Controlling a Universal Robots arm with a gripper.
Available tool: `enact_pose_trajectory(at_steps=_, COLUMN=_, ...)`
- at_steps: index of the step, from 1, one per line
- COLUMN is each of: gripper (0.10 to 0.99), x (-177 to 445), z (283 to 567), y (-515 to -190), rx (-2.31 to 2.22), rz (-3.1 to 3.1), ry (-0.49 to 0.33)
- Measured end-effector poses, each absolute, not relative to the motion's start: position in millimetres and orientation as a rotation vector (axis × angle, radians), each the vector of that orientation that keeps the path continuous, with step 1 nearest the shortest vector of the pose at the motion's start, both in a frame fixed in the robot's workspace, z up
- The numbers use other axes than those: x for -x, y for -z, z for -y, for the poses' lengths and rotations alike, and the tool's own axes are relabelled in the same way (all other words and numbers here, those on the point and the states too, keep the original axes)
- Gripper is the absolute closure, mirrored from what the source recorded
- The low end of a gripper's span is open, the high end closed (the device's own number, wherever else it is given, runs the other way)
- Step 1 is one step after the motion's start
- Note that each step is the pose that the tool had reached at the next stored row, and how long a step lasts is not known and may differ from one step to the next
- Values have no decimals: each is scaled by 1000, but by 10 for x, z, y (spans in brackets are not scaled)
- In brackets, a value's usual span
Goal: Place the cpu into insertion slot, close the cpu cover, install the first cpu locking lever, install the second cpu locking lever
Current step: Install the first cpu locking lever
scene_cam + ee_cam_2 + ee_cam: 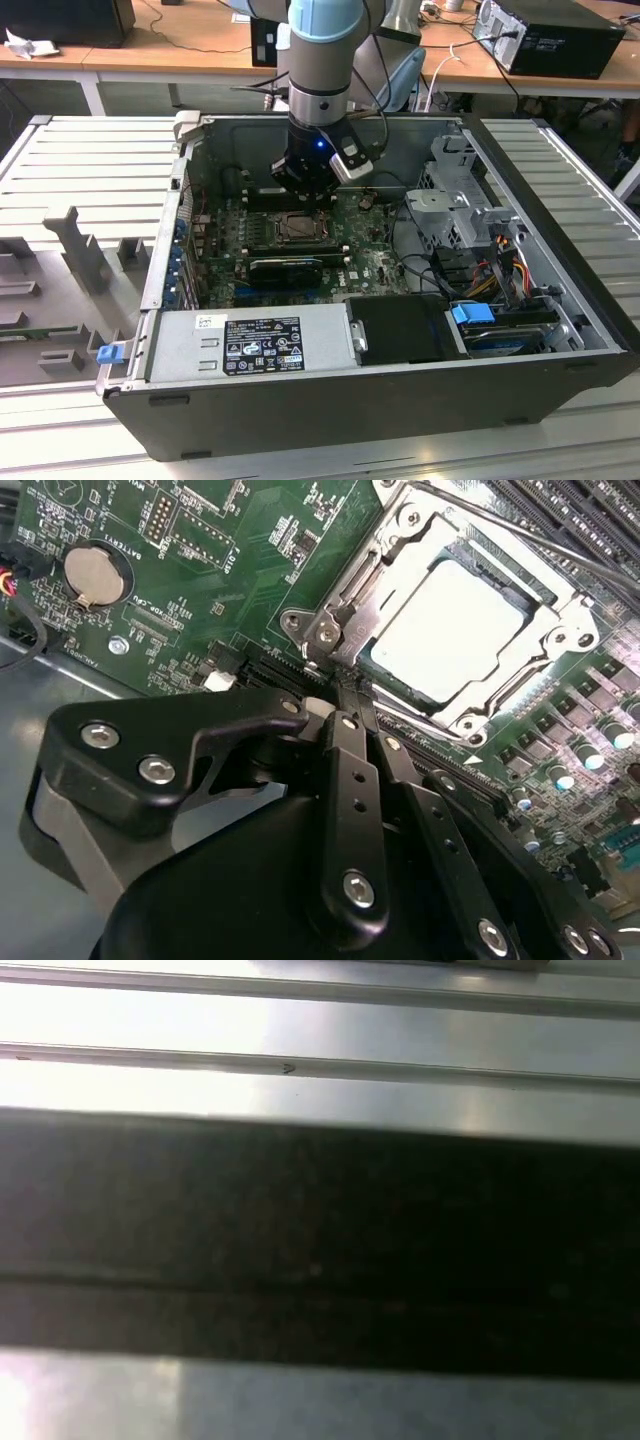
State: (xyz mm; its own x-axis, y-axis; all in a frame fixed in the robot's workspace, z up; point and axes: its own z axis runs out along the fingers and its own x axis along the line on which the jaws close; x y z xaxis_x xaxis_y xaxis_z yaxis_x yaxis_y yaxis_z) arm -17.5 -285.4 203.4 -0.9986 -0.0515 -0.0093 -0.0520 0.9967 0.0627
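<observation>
One cpu point(452, 635), pale and square, lies seated in the insertion slot point(520, 598) on the green circuit board point(240, 540), and the cpu cover point(560, 640), a silver metal frame with a cut-out centre, lies flat over it so that the chip's face shows through the opening. In the exterior view the same slot point(298, 228) sits near the middle of the board, directly under the arm's black wrist. A thin metal lever point(520, 545) runs along the far edge of the slot, and whether it is latched cannot be told. Just beside the slot's near corner, the gripper point(352, 715) reaches down with its black fingers point(345, 770) pressed together, nothing between them, their tips close to the cover's hinge end; contact cannot be made out. A round coin battery point(97, 575) sits on the board well apart from the slot, beyond the gripper's housing. Around the board stands the open computer case point(560, 370), with a grey power supply point(250, 345) along its near wall and a metal drive cage point(460, 190) toward the exterior view's right of the slot. The case rests on a ribbed grey bench point(90, 170). The first wrist view takes in a dark band across pale ribbed metal point(320, 1030).
</observation>
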Motion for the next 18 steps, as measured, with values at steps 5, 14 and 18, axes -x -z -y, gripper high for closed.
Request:
enact_pose_trajectory(at_steps=5, gripper=980, x=176, z=2853, y=-2052, rx=81, rz=-3132, ry=-92)
enact_pose_trajectory(at_steps=14, gripper=980, x=172, z=2853, y=-2013, rx=84, rz=-3130, ry=-129)
enact_pose_trajectory(at_steps=18, gripper=980, x=172, z=2853, y=-2137, rx=85, rz=-3130, ry=-131)
